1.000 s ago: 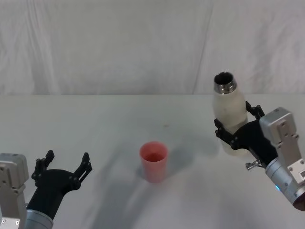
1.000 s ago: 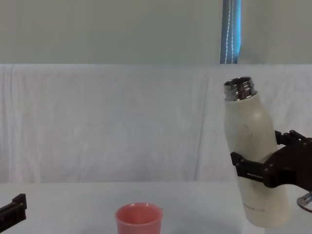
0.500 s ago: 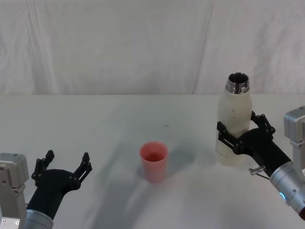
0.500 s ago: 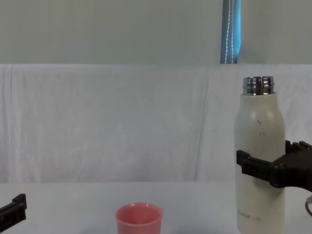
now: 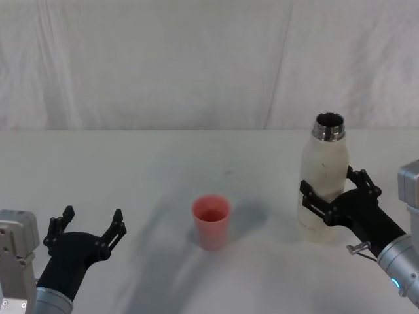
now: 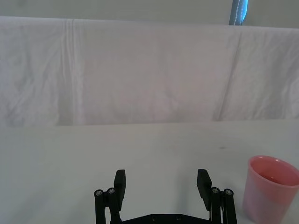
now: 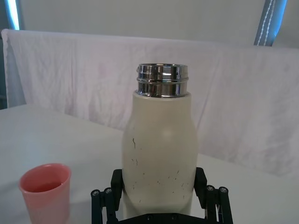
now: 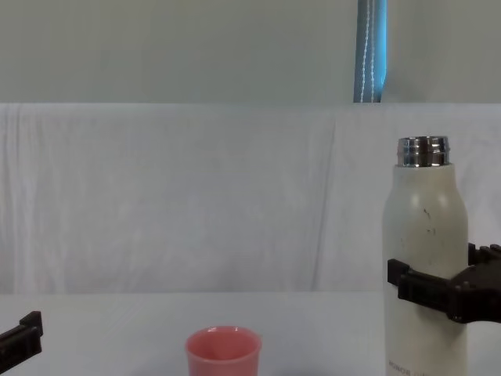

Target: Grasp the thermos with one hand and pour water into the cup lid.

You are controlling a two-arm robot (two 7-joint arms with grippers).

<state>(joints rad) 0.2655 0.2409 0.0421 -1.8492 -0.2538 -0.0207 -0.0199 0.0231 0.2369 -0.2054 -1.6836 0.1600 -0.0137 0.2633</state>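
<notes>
One upright thermos [image 5: 323, 180] in right gripper [image 5: 332, 199]; one cup lid [image 5: 211, 221].

one thermos [image 5: 323, 178] at the right, one pink cup lid [image 5: 211, 221] in the middle, and two grippers: the left gripper [image 5: 88, 229] near left, the right gripper [image 5: 334, 196] at the thermos.

A: anything readable in here? labels, brand, nos.?

B: only one spot tbh. The thermos [image 8: 425, 258] has a faint grey line of print low on its body, near the bottom, seen from chest cam. Too small to make out the letters. Nothing else w/ text afaict.
</notes>
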